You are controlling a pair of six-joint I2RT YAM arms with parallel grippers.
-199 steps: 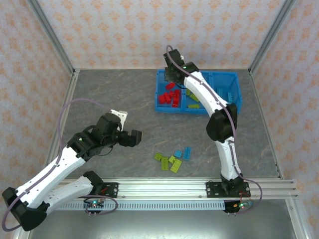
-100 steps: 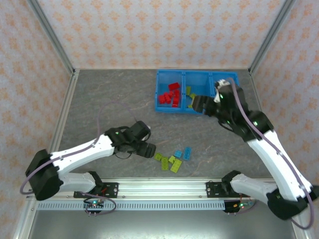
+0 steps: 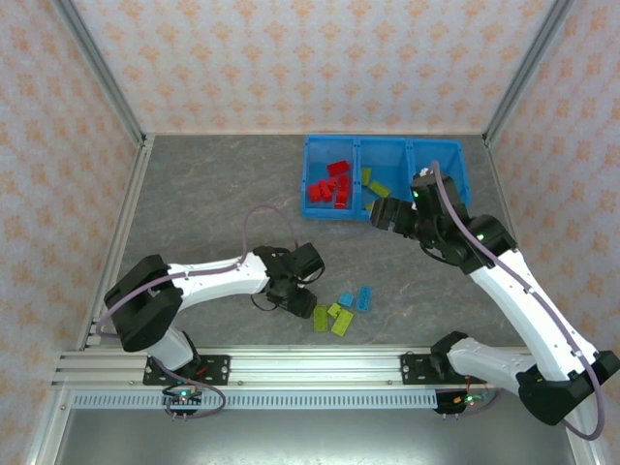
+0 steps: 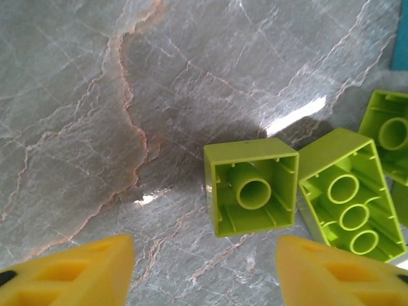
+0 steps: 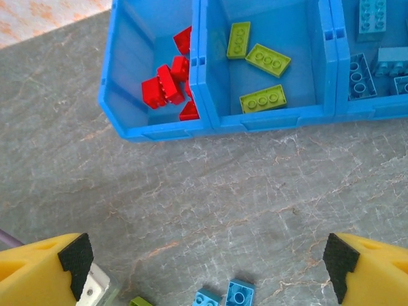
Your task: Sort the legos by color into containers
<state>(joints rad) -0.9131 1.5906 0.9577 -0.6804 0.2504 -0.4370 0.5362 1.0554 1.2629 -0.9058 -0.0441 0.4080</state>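
The left gripper (image 4: 205,258) is hovering low over the grey marbled table (image 4: 76,95), its yellow fingers standing apart with nothing between them; a square lime green brick (image 4: 252,188) is lying upside down in the centre of the left wrist frame, just above the gap between the fingers and turned slightly off their line; being square, it offers no long axis to choose; bare table is lying open on its left, but on its right a longer lime brick (image 4: 344,194) is sitting just beside it, seemingly touching at a corner, with a third lime brick (image 4: 390,127) at the right edge; the right-hand finger will probably be squeezing into that tight side; in the top view this arm is nearer the loose bricks at lower centre; the right gripper (image 5: 204,255) is hanging spread wide and empty below the blue bins (image 5: 159,132), whose middle compartment (image 5: 299,38) is holding lime bricks
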